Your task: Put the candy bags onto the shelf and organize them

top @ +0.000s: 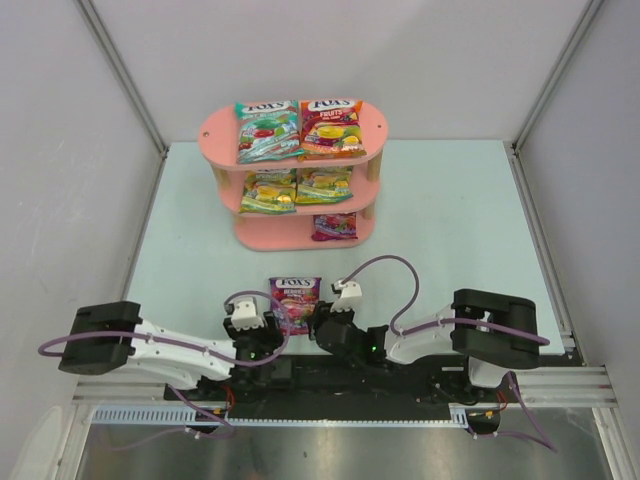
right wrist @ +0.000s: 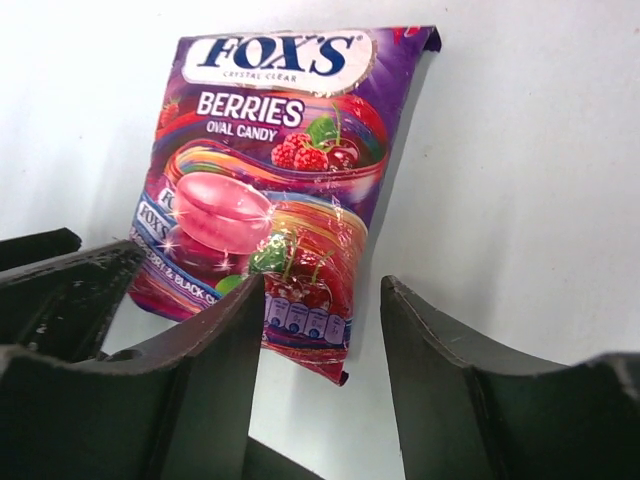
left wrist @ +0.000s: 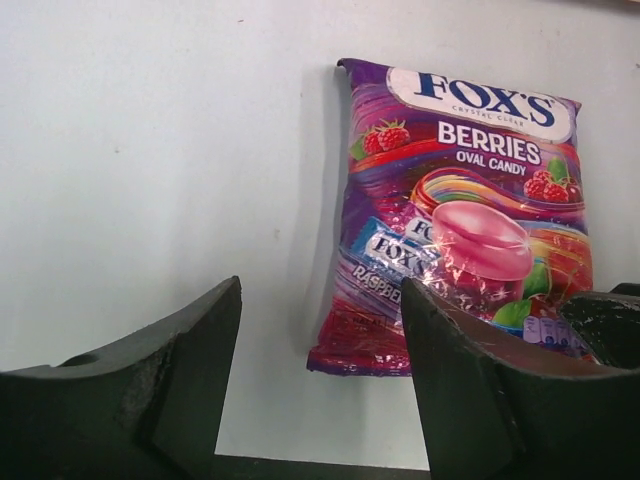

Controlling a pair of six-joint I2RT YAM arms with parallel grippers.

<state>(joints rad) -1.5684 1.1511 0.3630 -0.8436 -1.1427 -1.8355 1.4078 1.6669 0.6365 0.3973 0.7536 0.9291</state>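
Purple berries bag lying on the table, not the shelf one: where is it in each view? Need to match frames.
Top external: the purple berries bag lies on the table, lower centre, in front of the shelf.
Left wrist: the bag sits right of centre, logo at the top.
Right wrist: the bag sits left of centre, slightly tilted.
Shared landmark: the white FOX'S logo band at the bag's far end.

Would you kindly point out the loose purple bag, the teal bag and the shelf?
loose purple bag (top: 295, 298): top view, its middle.
teal bag (top: 268, 132): top view, its middle.
shelf (top: 275, 235): top view, bare left part of bottom board.
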